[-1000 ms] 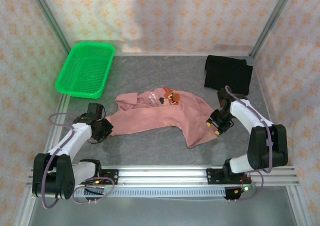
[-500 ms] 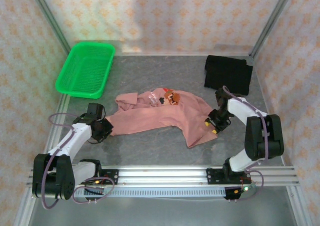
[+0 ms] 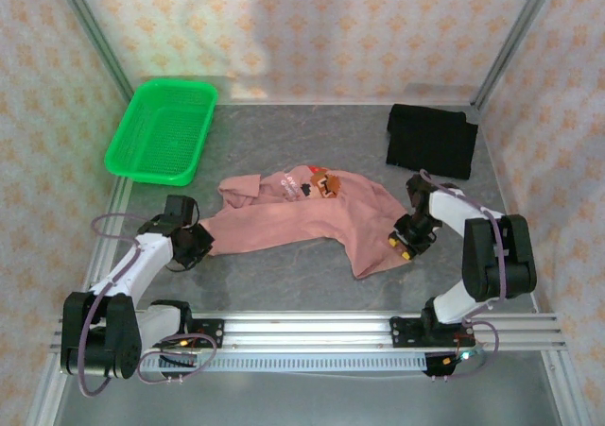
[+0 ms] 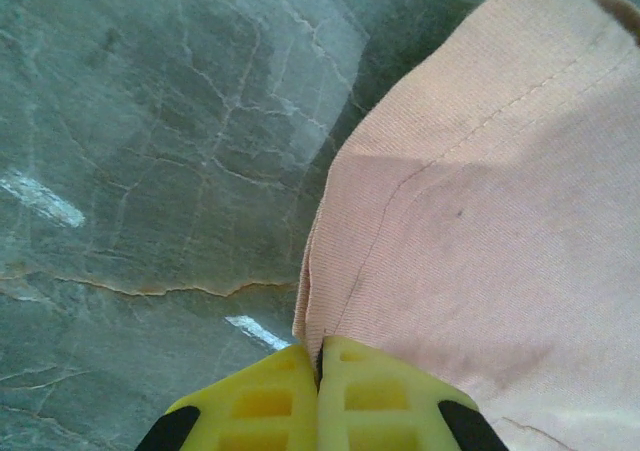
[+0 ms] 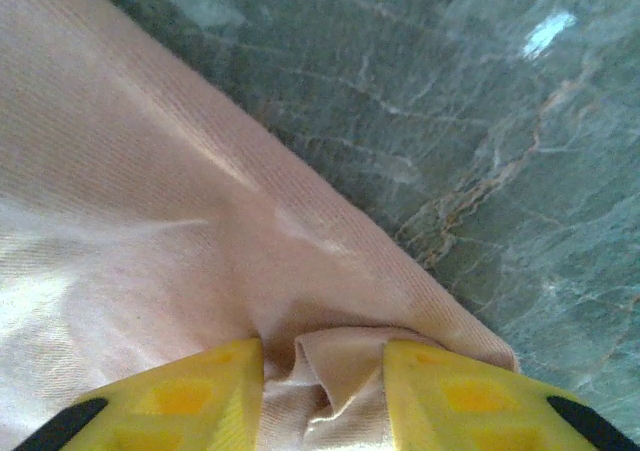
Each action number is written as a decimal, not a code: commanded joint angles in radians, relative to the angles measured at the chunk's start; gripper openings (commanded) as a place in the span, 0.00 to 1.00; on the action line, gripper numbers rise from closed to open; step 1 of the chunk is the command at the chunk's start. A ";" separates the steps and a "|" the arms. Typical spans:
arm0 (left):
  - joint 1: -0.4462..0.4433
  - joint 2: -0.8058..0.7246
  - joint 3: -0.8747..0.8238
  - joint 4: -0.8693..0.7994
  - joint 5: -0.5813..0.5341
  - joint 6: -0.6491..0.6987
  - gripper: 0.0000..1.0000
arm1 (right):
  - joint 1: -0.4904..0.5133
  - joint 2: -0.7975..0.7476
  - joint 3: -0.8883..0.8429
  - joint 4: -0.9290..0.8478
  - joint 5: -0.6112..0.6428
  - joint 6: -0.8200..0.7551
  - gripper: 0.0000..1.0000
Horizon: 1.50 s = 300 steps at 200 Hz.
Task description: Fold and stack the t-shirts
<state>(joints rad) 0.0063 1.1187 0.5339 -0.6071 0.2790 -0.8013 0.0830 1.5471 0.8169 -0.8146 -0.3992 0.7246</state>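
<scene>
On the grey surface (image 3: 284, 284) the pink t-shirt (image 3: 312, 213) lies crumpled across the middle, so I judge the step to be taking its two ends to pull it flat. The green basket (image 3: 161, 128) at far left and the folded black t-shirt (image 3: 431, 140) at far right are well apart and block nothing. The left pincer (image 4: 320, 356) is closed tight on the left hem. The right pincer (image 5: 322, 356) stands partly apart around a raised fold, its grip unclear, and should close before pulling.
</scene>
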 commanded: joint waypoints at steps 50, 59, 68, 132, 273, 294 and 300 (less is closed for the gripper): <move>-0.010 -0.020 -0.009 -0.007 -0.035 0.024 0.00 | -0.006 -0.048 0.012 -0.024 0.048 0.002 0.08; -0.011 -0.020 -0.009 -0.006 -0.036 0.023 0.00 | -0.006 -0.069 0.026 -0.045 0.044 -0.005 0.05; -0.011 -0.019 -0.006 -0.009 -0.036 0.023 0.00 | -0.006 -0.094 0.043 -0.065 0.041 -0.011 0.02; -0.010 0.007 0.139 -0.071 -0.019 0.042 0.00 | -0.006 -0.295 0.198 -0.243 0.035 -0.062 0.00; -0.008 0.119 0.638 -0.216 0.004 0.131 0.00 | -0.006 -0.181 0.683 -0.379 -0.019 -0.248 0.02; -0.008 0.102 0.555 -0.184 0.006 0.113 0.00 | -0.006 -0.238 0.507 -0.311 0.003 -0.237 0.02; -0.008 0.094 0.529 -0.175 0.008 0.109 0.00 | -0.008 -0.258 0.449 -0.291 0.015 -0.225 0.00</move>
<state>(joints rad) 0.0063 1.2278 1.1427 -0.7746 0.2874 -0.6975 0.0814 1.3342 1.4338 -1.0843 -0.4377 0.5117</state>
